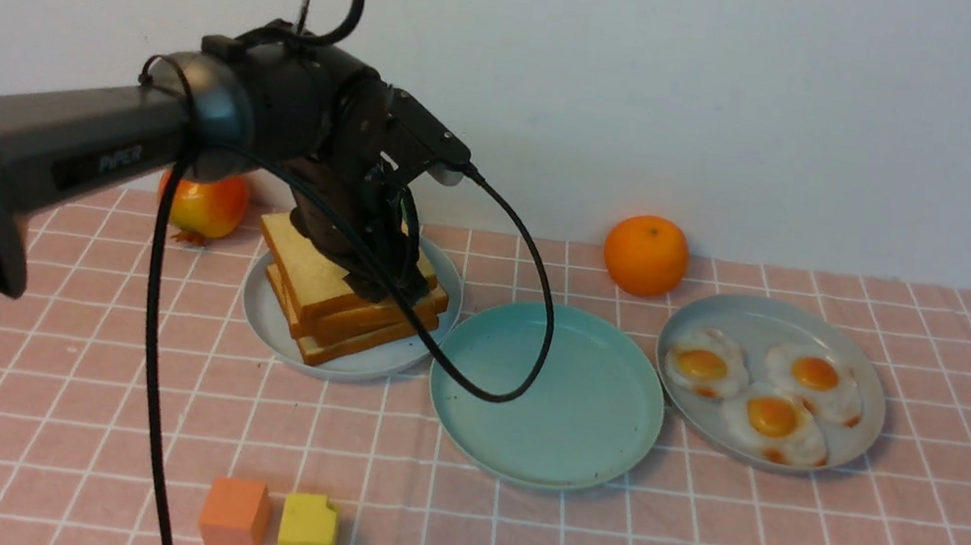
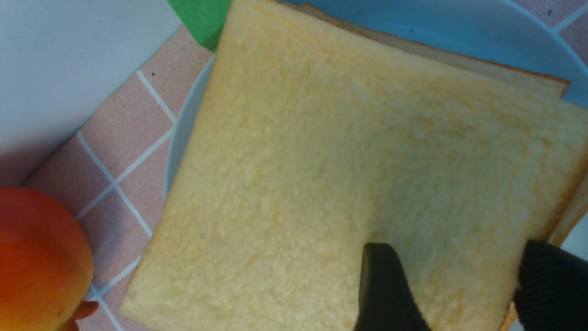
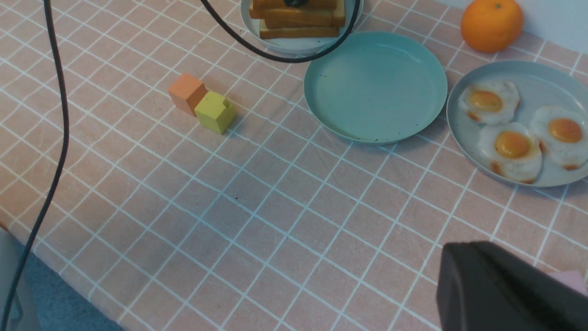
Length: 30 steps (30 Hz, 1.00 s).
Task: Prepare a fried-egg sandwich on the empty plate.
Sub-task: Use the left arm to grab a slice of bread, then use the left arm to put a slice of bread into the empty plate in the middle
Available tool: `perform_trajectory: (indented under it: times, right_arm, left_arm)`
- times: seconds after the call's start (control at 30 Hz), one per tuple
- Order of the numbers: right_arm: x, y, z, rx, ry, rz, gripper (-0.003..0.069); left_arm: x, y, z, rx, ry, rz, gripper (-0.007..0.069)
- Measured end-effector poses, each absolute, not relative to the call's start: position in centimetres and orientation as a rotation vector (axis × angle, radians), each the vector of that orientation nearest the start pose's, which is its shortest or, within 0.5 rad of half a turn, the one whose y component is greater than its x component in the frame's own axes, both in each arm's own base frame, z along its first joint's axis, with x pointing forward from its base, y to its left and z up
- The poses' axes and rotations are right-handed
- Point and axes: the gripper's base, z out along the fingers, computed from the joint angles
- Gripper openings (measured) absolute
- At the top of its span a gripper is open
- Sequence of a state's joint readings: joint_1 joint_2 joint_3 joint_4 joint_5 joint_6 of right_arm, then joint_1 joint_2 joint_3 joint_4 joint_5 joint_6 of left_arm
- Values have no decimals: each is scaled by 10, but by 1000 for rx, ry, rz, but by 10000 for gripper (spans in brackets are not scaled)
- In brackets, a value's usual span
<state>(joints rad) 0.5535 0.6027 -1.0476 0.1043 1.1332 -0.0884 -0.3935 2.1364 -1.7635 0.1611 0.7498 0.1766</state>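
The light is bright, soft and even, and seems to come from above. Small soft shadows lie beside the plate [image 1: 520, 443] on the cloth [image 1: 694, 539]. Up close, the toast [image 2: 321, 161] looks fuzzy, with a grey shadow near the left gripper [image 2: 459, 294]. The right gripper [image 3: 505, 289] is a dark blur.

my front camera looks forward; left wrist sits close over the toast stack [image 2: 321, 161] below the left gripper [image 2: 468, 285]; right wrist, farther off, shares it.

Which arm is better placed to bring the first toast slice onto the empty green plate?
Left. The left hand is open at a corner of the top toast slice, with the green plate close by. The right hand is far back from both.
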Motion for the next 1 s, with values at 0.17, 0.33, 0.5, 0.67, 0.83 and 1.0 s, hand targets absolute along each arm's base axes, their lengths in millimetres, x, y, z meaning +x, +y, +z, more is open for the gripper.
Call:
perform_trajectory:
  times: [0.17,0.33,0.5,0.67,0.83,1.0]
  right_arm:
    - [55,43,410,-696,2077,380,41]
    - [55,43,410,-693,2073,381,45]
    - [55,43,410,-693,2072,381,52]
    - [56,41,410,-691,2071,344,60]
    - [56,35,411,-680,2057,271,64]
    - [52,26,412,-662,2033,197,74]
  left_arm:
    - [445,-175,210,842,2456,108,294]
    - [445,-178,209,850,2454,106,74]
    - [442,-182,212,883,2441,133,13]
    - [429,-191,242,905,2383,150,13]
    - [397,-210,307,906,2217,98,13]
    - [363,-245,324,1046,2139,-2,13]
